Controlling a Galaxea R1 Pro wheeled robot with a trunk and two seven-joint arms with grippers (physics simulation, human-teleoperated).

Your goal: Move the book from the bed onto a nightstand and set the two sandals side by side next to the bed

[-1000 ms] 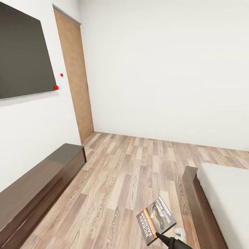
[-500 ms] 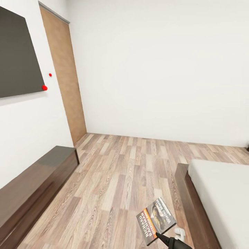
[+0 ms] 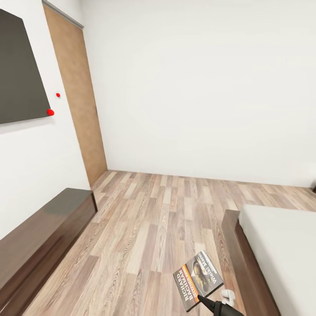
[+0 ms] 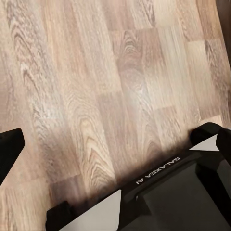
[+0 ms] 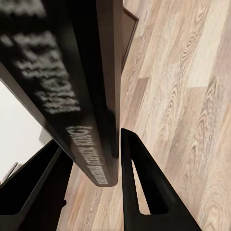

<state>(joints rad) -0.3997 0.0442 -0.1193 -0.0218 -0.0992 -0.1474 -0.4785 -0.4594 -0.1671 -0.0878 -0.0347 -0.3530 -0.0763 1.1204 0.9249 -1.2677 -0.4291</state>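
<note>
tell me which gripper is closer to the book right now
Right. The right gripper is shut on the book, its fingers pinching the edge, held above the floor beside the bed. The left gripper is open over bare floor, no book near it.

Floor (image 3: 158, 228): brown wood planks.
Bed (image 3: 281, 245): at 4 o'clock, on the floor.
Cabinet (image 3: 39, 237): at 8 o'clock, on the floor.

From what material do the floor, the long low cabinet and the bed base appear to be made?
The floor looks like matte wood planks, with grain and staggered joints. The long low cabinet seems dark brown wood or veneer; its top has a soft sheen. The bed base looks like dark brown wood with faint grain.
</note>
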